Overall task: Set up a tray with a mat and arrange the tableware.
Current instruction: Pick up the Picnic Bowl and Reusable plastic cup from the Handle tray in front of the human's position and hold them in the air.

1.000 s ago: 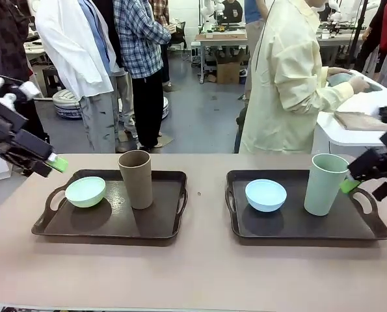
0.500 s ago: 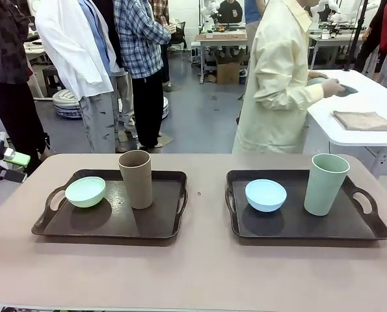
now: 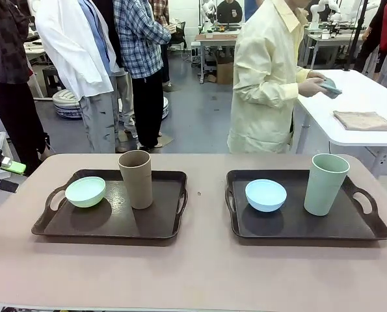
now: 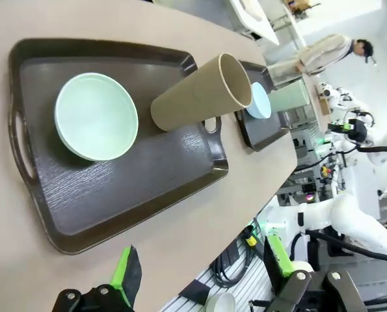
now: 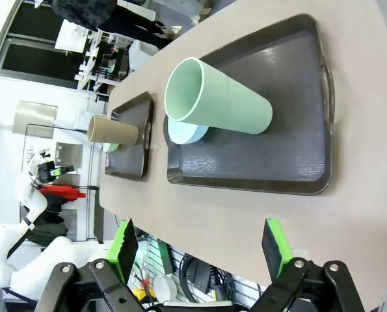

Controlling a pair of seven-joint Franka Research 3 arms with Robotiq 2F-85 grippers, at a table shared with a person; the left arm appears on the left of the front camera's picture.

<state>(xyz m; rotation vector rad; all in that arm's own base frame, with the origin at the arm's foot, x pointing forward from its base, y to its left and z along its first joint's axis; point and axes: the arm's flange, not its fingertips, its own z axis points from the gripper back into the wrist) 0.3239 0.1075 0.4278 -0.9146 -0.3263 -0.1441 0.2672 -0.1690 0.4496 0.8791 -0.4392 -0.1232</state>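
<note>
Though mint bowl [image 3: 85, 192] and tan cup [image 3: 135, 179] stand on left tray [image 3: 108, 222], blue bowl [image 3: 265, 195] and sage cup [image 3: 324, 184] on right tray [image 3: 291, 224], left hand [image 4: 200, 266] and right hand [image 5: 198, 242] gape empty; likely next: fetching a mat.

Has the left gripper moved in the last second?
Yes. The left gripper has pulled back toward the picture's left edge, away from the left tray whose far corner it hovered beside.
</note>
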